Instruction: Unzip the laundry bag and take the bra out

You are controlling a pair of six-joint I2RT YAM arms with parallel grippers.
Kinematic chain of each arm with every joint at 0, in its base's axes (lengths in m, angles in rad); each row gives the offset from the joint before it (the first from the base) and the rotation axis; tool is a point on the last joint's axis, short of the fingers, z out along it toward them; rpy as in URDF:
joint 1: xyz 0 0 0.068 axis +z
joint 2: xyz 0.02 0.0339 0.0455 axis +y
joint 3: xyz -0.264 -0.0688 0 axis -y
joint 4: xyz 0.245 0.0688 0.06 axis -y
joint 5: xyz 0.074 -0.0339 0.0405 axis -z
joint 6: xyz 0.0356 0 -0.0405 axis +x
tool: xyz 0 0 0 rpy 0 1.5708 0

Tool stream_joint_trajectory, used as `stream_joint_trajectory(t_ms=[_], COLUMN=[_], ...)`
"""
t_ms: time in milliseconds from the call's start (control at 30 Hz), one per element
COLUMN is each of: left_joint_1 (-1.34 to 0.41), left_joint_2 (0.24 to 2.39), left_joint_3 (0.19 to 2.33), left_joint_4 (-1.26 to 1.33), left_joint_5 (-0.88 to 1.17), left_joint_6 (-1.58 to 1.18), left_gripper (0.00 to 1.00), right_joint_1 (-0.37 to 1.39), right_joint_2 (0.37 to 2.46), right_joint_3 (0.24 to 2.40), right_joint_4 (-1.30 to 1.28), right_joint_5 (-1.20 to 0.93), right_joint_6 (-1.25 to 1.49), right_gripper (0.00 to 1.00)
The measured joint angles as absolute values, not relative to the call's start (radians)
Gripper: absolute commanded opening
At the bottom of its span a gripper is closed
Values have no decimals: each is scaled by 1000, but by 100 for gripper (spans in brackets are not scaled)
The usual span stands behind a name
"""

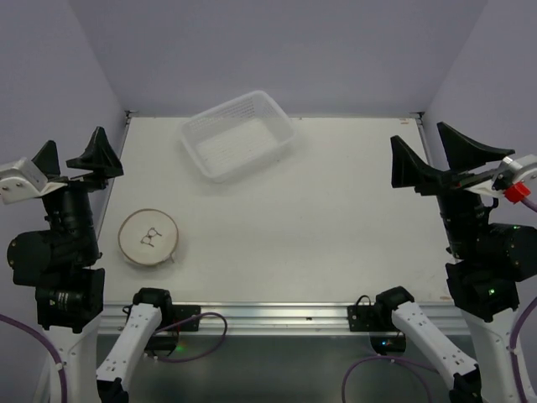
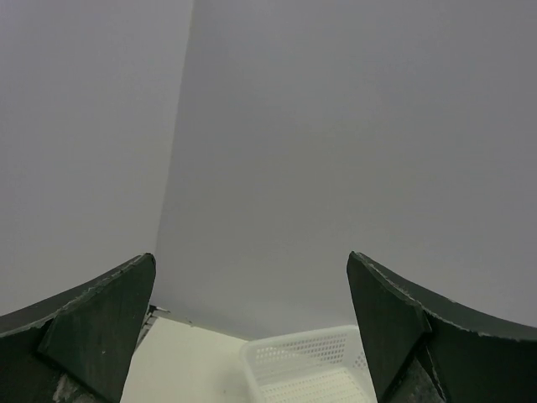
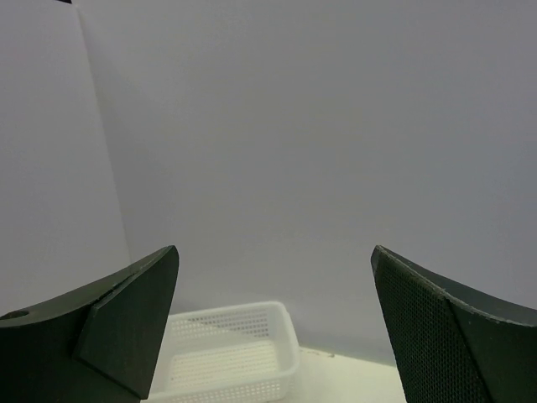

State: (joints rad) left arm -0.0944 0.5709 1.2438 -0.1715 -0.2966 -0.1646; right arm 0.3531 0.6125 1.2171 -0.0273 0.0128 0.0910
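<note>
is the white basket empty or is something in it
Empty: the top view shows only the bare floor of the basket. The laundry bag lies outside it.

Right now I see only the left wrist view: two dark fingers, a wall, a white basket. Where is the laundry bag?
Observer: The laundry bag lies flat at the near left of the table, drawing side up.
Operator: Does it touch the basket?
Observer: No, the basket stands apart, near the far edge.
Operator: And the right gripper?
Observer: The right gripper is open at the table's right side, holding nothing.
</note>
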Motion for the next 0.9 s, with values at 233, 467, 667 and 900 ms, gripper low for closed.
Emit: stream_joint_trajectory(t_ms=[233, 467, 667, 900], left_joint_1=[-94, -94, -94, -94], left_joint_2=[607, 762, 946, 1263], left_joint_3=[1219, 1122, 1059, 1008], left_joint_4=[-237, -345, -475, -592], left_joint_5=[-322, -318, -323, -348], left_joint_6=[-213, -312, -414, -529], left_gripper=[100, 100, 100, 100], right_joint_1=[353, 353, 353, 353], right_joint_2=[613, 630, 702, 792], right_joint_3=[1156, 1084, 1070, 1012], right_joint_4=[-13, -43, -124, -199], right_joint_5=[12, 12, 10, -26], right_joint_6=[146, 239, 313, 398], right_gripper=[99, 99, 99, 99])
